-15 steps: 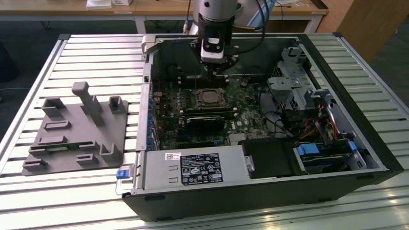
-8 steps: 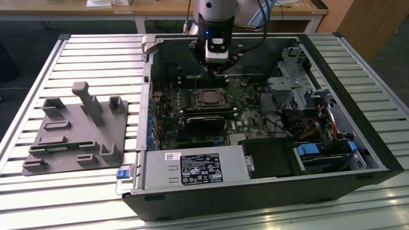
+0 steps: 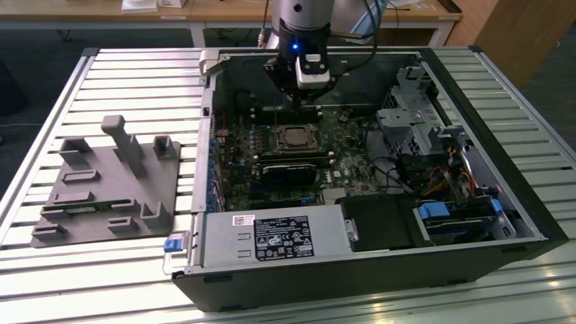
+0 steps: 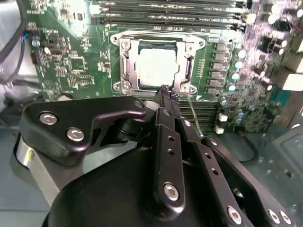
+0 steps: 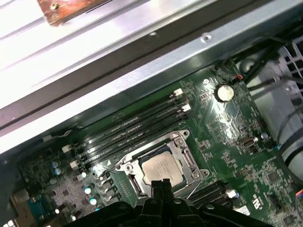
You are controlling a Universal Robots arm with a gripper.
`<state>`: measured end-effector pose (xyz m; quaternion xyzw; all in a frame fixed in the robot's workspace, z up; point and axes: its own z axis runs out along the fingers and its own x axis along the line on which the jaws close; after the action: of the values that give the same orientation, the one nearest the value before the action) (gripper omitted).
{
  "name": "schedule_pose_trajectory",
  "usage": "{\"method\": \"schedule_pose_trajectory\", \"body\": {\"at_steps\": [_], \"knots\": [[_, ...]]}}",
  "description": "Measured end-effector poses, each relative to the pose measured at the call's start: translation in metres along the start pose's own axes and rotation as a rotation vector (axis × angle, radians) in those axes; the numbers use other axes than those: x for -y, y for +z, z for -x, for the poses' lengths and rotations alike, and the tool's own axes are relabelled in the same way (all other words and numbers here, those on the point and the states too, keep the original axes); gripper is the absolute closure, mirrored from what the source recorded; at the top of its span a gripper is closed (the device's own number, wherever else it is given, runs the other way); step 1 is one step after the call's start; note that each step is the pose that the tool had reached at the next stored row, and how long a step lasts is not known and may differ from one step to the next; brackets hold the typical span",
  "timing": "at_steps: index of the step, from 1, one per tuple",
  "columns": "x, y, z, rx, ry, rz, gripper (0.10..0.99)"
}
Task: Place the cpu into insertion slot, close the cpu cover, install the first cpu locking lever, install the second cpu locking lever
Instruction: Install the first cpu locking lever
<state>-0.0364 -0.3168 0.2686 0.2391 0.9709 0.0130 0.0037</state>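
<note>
the gripper (image 4: 165, 91) hangs low inside the open computer case (image 3: 504, 223), which sits on the slatted table (image 3: 54, 101). its fingers are drawn together to a narrow point with nothing visible between them.

just beyond the fingertips, in both wrist views, the cpu (image 4: 157, 71) lies flat in the insertion slot (image 4: 188, 70) on the green motherboard (image 4: 71, 61), its pale metal top facing up. the cpu cover (image 4: 124, 64) looks folded down around it, framing the chip through its cut-out. a thin wire locking lever (image 4: 193, 113) runs back from the socket corner beside the fingertips, close along the gripper's fingers. whether the tips actually touch it i cannot tell. the long memory slots (image 4: 165, 19) lie on both sides of the socket.

as for handling, the cpu is probably light, rigid and fragile. it is best taken by its edges, never forced, and seated as it is it likely needs no more touching. the cover is thin sheet metal, stiff but easy to bend, so any pressure belongs on its frame rather than on the chip. the lever seems to be springy steel wire, slick and narrow. the best purchase should be near its free, bent end, where leverage is greatest, though closed fingertips could slip off sideways.
</note>
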Motion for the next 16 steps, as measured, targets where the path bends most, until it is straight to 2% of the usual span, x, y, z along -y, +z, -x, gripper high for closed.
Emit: {"method": "schedule_pose_trajectory", "body": {"at_steps": [16], "knots": [[0.0000,0.0001,0.0000,-0.0078,-0.291,0.000,0.980]]}}
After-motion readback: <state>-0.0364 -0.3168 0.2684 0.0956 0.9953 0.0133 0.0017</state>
